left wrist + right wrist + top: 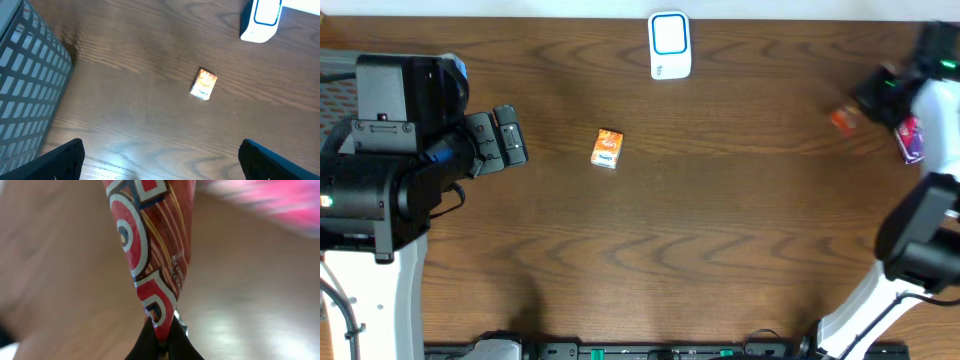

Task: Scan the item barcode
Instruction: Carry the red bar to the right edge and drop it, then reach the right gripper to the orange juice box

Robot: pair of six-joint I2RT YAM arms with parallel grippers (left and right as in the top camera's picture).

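Pinched right against the right wrist camera is a red glossy snack wrapper with white and blue ring patterns (150,245). Its crimped lower end is clamped between the black fingers of the right gripper (162,342), whose jaws are pressed together on it. From overhead the wrapper shows only as a small blurred orange-red shape at the far right of the dark wood-grain table (720,230), well apart from the white rounded barcode scanner with a blue-framed window (669,45), which stands at the middle of the table's far edge. A pink-and-purple packet (911,140) lies just beside the right arm (its print is too blurred to read).

The left gripper (160,162) hangs over the left part of the table with its jaws spread wide and nothing between them. A small orange cardboard box (607,148) lies flat on the wood ahead of it, between that gripper and the scanner and touching neither. A grey mesh basket (25,85) sits at the left edge.
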